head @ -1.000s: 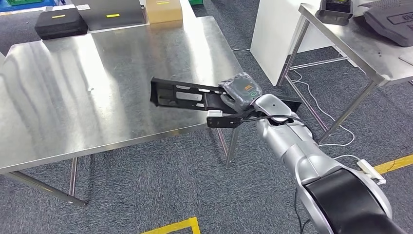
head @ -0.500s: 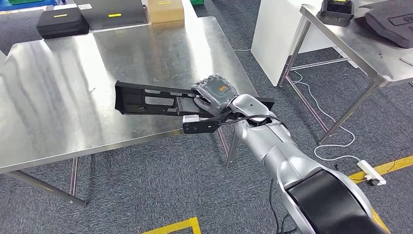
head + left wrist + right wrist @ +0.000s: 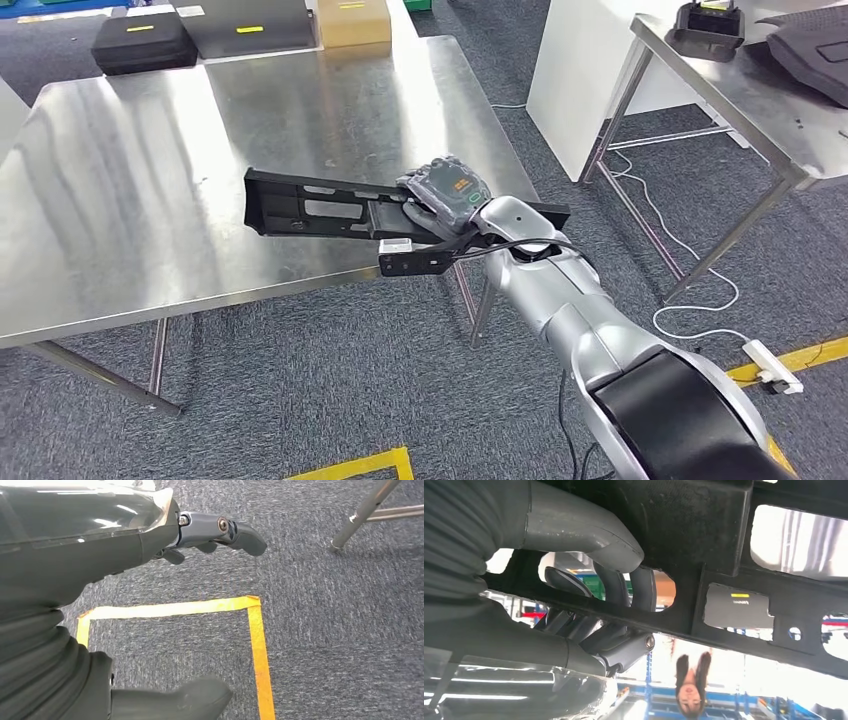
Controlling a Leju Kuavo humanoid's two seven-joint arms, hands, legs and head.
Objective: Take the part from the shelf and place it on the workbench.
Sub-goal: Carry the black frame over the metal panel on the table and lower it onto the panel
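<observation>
Currently the right robot hand [image 3: 447, 190] grips the part [image 3: 320, 204], a long, flat black bracket with rectangular cut-outs and raised side walls. In the right wrist view the thumb [image 3: 589, 532] lies across one face of the part [image 3: 704, 555] while the darker fingers [image 3: 616, 587] pass through a cut-out and wrap the rail. The part is held roughly level over the near right portion of the steel counter [image 3: 130, 200], its far end reaching over the surface and its near end projecting past the counter's right edge; whether it touches the surface cannot be determined. Wide bare steel lies to the left of and behind the part. A black case [image 3: 143, 43] sits beyond the far edge. A second steel table [image 3: 745, 110] stands well apart at the right. The left robot hand [image 3: 220, 530] hangs over grey carpet with yellow floor tape [image 3: 255, 645], fingers open and extended, holding nothing.
</observation>
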